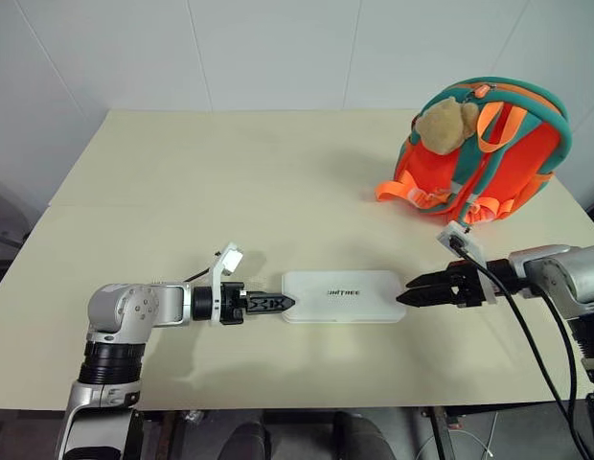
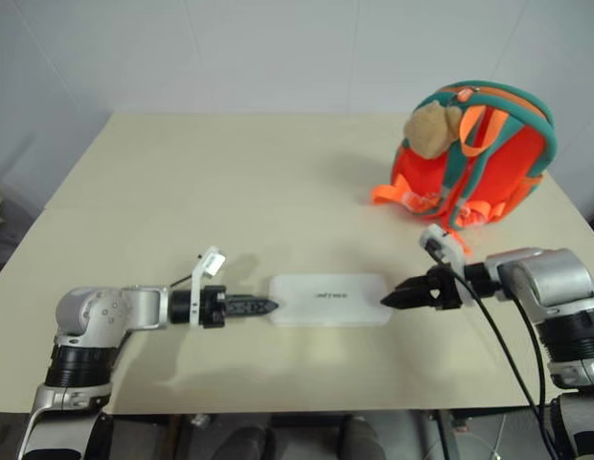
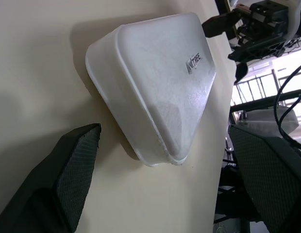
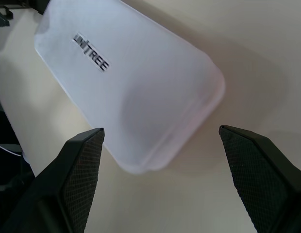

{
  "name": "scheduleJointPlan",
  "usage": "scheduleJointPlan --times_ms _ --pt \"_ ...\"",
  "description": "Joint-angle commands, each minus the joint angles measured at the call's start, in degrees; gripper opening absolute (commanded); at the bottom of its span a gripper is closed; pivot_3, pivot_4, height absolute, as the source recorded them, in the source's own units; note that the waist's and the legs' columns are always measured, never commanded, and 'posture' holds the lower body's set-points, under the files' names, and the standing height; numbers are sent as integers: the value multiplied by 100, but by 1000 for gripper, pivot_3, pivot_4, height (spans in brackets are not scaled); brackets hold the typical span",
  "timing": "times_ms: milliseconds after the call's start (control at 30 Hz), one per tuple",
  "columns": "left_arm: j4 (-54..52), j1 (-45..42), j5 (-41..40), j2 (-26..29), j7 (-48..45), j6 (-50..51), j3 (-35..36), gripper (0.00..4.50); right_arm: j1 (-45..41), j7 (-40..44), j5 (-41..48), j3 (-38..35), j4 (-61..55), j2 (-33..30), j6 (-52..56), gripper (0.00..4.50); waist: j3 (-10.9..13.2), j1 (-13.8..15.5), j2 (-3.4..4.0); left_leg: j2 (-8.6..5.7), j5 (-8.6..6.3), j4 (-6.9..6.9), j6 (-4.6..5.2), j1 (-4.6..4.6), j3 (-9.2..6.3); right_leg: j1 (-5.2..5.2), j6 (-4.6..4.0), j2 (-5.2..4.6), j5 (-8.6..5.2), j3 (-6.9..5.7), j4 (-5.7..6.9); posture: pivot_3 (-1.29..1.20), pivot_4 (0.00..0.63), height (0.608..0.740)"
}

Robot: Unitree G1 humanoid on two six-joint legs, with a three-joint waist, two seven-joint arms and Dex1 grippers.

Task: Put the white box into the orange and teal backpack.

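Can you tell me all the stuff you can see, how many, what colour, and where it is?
white box: one, white with small dark lettering on the lid, lying flat near the front edge of the table, between the two grippers.
orange and teal backpack: one, bright orange with teal trim and orange straps, standing at the table's far right.
plush bear: one, tan, attached high on the backpack.
table: one, pale cream, under everything.
left gripper: one, black, jaws open, at the box's left end.
right gripper: one, black, jaws open, at the box's right end.
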Motion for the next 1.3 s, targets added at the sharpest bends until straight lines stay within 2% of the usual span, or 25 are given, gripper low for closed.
scheduleJointPlan --times_ms 33,533,867,967,1233,1300 --pt "98 -11 -15 -144 71 201 -228 4483 -132 -31 0 36 -50 118 -9 4500 0 12 0 -1 1 0 -2 -2 0 0 1 -1 1 0 -2 0 150 740" --pt "352 -218 3 -692 258 194 -343 4483 -138 -104 -37 121 -102 546 -207 4500 -1 26 -1 -2 6 1 -19 -2 1 1 3 -1 2 0 -3 0 150 740" --pt "835 -388 -2 -897 270 293 -196 4483 104 109 -226 231 -142 471 -675 4500 -1 85 -1 -4 7 1 -20 -3 3 1 5 -1 3 0 -5 0 150 740" --pt "876 -427 -41 -888 277 350 -110 3867 206 137 -263 219 -177 455 -748 4500 -1 88 -1 -3 7 1 -20 -3 3 1 5 0 3 0 -6 0 150 740" --pt "814 -505 -195 -517 229 658 228 1456 598 224 -207 -52 -441 278 -1012 4500 -2 82 -4 0 7 1 -21 -5 3 -1 5 2 3 -1 -5 0 150 740" --pt "745 -504 -276 -393 181 728 273 1245 779 215 -159 -188 -583 204 -1083 4500 -3 74 -5 0 6 1 -21 -4 2 -1 5 2 2 -1 -8 0 150 740"
